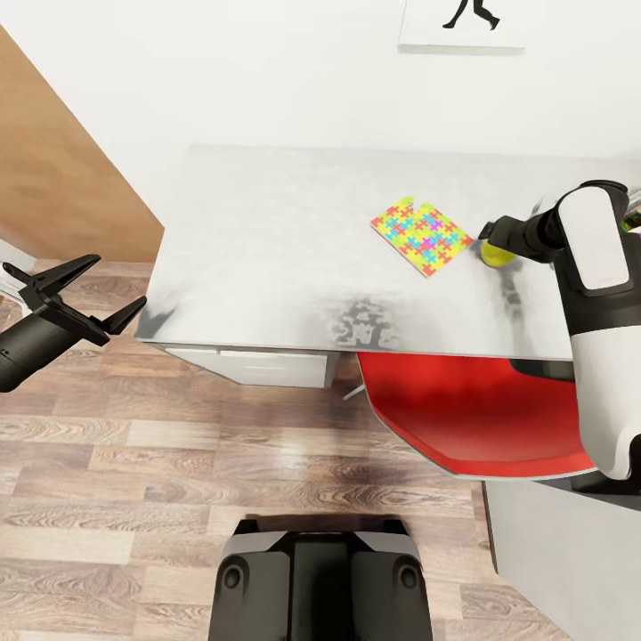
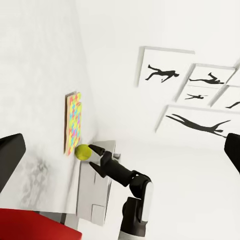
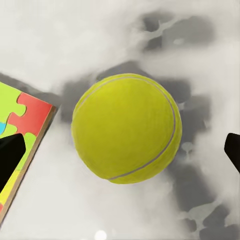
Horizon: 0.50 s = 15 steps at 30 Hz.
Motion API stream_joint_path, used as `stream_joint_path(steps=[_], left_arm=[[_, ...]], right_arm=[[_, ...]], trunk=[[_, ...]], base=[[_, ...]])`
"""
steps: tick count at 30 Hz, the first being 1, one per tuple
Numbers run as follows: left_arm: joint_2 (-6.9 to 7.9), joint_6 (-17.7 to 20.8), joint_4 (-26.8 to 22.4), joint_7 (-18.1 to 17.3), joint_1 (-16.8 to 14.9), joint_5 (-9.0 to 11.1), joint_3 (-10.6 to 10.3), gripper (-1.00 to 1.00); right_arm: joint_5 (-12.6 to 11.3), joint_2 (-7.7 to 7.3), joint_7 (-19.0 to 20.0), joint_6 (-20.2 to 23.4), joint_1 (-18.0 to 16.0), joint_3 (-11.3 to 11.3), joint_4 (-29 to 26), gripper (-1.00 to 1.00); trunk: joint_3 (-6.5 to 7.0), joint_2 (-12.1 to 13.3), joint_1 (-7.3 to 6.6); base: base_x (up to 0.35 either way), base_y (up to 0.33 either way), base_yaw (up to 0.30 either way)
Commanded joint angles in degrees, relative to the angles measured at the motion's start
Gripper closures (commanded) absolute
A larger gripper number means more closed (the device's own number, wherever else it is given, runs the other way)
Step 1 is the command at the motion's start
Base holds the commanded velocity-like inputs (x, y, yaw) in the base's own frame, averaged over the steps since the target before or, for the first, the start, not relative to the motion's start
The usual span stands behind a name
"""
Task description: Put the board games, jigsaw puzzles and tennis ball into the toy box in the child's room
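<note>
On the pale desk (image 1: 267, 240), just beside the puzzle (image 1: 421, 235), the tennis ball (image 1: 495, 255) is straddled by the right pincer (image 3: 120, 155), jaws spread wide, nothing gripped. Closing is called for next. The left pincer (image 1: 85, 298) is held open, empty.

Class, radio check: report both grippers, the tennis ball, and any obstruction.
Right gripper open, straddling tennis ball, no grip yet. Left gripper open, empty, off the table. Jigsaw puzzle lies beside ball.
</note>
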Motion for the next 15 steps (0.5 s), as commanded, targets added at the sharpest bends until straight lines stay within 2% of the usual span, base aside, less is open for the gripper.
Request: stream_joint_path(steps=[1,15], left_arm=[[0.01,0.2,0.0,0.1,0.0,0.2,0.0,-1.00],[0.01,0.2,0.0,0.1,0.0,0.2,0.0,-1.00]], right_arm=[[-0.5,-0.04,-0.6,0.2,-0.1,0.2,0.0,-1.00],[-0.5,0.14,-0.5,-0.6,-0.3,0.2,0.0,-1.00]], trunk=[[-0.07,-0.1,0.03],[-0.13,-0.1,0.03]], base=[[0.000,0.000,0.000],[0.000,0.000,0.000]])
